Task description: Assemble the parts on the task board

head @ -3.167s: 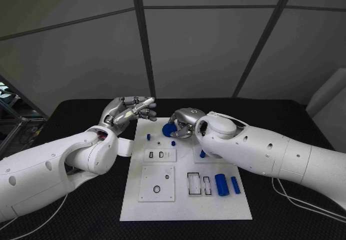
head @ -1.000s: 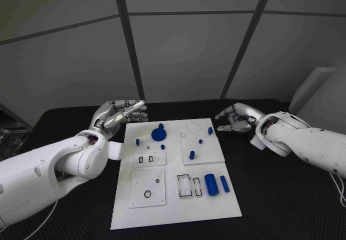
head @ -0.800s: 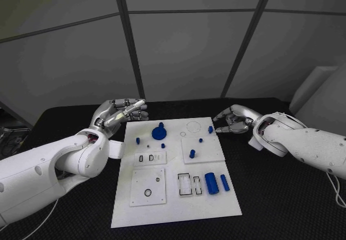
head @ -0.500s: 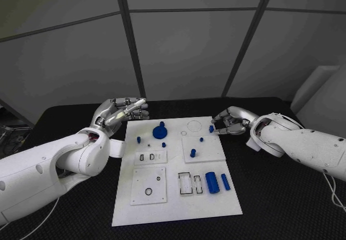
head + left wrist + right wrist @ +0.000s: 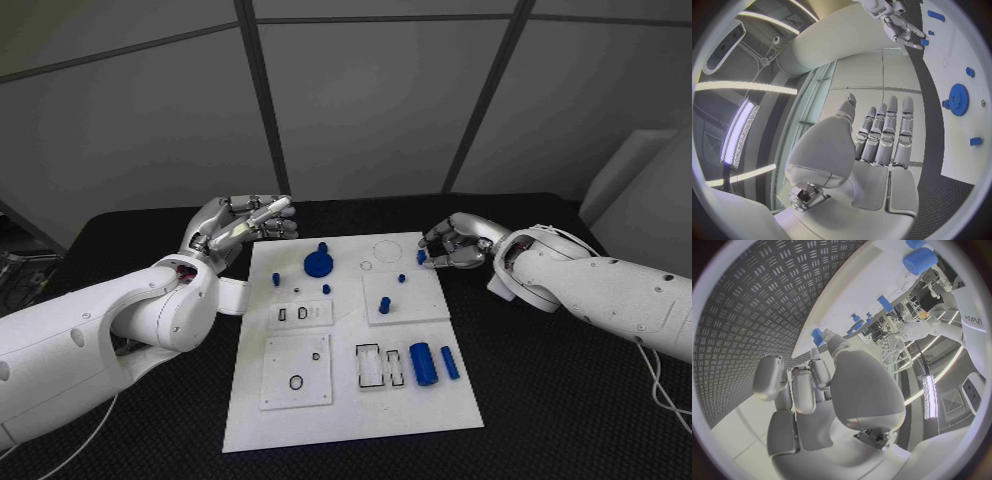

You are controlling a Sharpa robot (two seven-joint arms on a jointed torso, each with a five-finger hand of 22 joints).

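Observation:
The white task board [image 5: 353, 410] lies in the middle of the black table. A blue gear [image 5: 319, 266] sits at its far end, with small blue pegs around it. One small peg [image 5: 421, 257] stands at the far right edge. My right hand [image 5: 454, 243] hovers just beside that peg with its fingers curled and its thumb reaching toward it; I cannot tell whether they touch. The right wrist view shows the thumb tip next to the peg [image 5: 817, 334]. My left hand [image 5: 242, 225] is raised off the board's far left corner, fingers straight and holding nothing.
Two blue cylinders, one thick [image 5: 421, 364] and one thin [image 5: 450, 363], lie on the board's right side beside rectangular slots [image 5: 369, 368]. A raised plate with a ring hole [image 5: 296, 373] sits near left. Black table surface surrounds the board.
My right hand has moved right from the blue gear toward the board's far right edge and now sits by the small peg. The left hand has stayed put.

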